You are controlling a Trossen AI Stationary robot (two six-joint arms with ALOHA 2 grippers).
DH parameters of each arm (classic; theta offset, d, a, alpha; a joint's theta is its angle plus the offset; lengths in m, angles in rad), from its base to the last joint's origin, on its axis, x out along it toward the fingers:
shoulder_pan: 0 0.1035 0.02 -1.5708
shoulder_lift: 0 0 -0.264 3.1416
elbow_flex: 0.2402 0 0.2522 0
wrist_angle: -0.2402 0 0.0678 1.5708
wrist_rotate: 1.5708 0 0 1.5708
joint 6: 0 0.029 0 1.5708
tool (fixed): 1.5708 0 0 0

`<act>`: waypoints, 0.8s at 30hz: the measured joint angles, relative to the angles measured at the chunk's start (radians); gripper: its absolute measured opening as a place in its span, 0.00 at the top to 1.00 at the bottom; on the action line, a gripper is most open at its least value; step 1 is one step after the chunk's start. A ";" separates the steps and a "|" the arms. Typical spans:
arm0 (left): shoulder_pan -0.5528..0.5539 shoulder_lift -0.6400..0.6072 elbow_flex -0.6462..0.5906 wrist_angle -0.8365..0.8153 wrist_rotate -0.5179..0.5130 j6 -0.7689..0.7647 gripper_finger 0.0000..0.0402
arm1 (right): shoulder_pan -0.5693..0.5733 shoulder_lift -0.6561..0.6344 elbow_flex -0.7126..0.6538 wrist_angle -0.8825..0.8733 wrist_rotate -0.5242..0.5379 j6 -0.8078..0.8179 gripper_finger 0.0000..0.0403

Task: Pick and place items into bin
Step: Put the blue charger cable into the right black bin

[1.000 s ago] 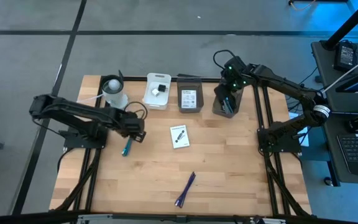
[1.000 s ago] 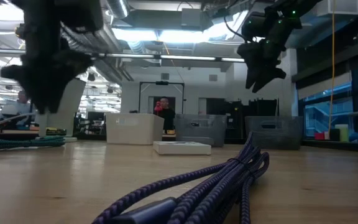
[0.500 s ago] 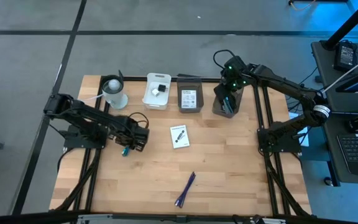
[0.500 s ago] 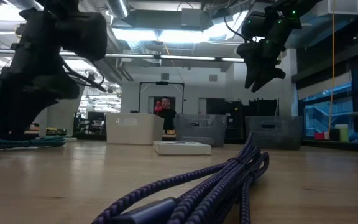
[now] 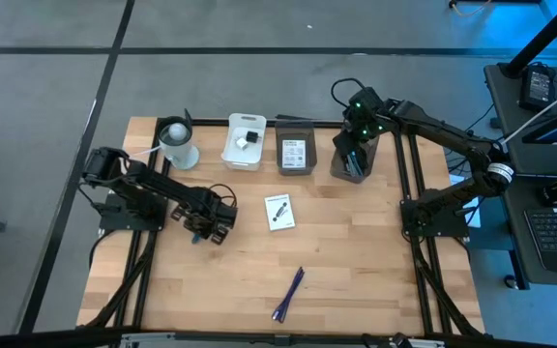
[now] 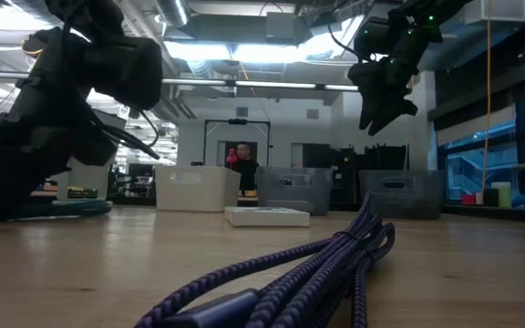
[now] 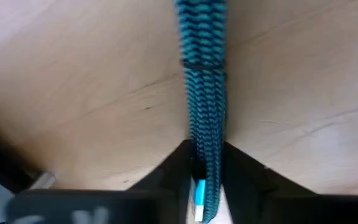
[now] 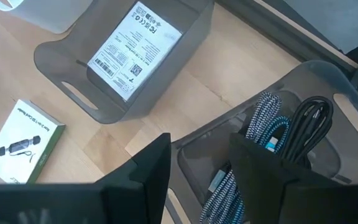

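Left gripper (image 7: 205, 180), lowered to the wooden table (image 5: 356, 251) at its left-centre; fingers (image 7: 173, 171) set narrowly either side of a teal braided cable (image 7: 202, 93), close against it, firm clamping not discernible. Cable: tight herringbone weave in teal and dark blue, bundled lengthwise, a pale blue connector tip showing between the fingers, lying flat on the wood. Right gripper (image 8: 194, 163), fingers parted and empty, poised above the rightmost grey bin (image 8: 328, 78) holding coiled white-braided, teal and black cables. Beside it, a second grey bin (image 8: 61, 56) containing a white printed card (image 8: 135, 46). Nearby on the table, a small boxed item (image 8: 20, 140); nearer the front edge, a purple cable (image 5: 287, 294).
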 joint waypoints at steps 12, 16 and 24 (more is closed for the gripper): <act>0.084 -0.154 0.056 0.024 -0.176 0.052 0.94 | 0.000 0.000 0.000 0.001 0.000 -0.021 0.59; 0.154 -0.256 0.119 0.035 -0.331 0.187 0.94 | 0.004 0.000 0.000 0.028 -0.005 -0.021 0.59; 0.332 -0.388 0.208 0.299 -0.423 0.542 0.94 | 0.047 0.000 0.000 0.277 -0.151 -0.025 0.59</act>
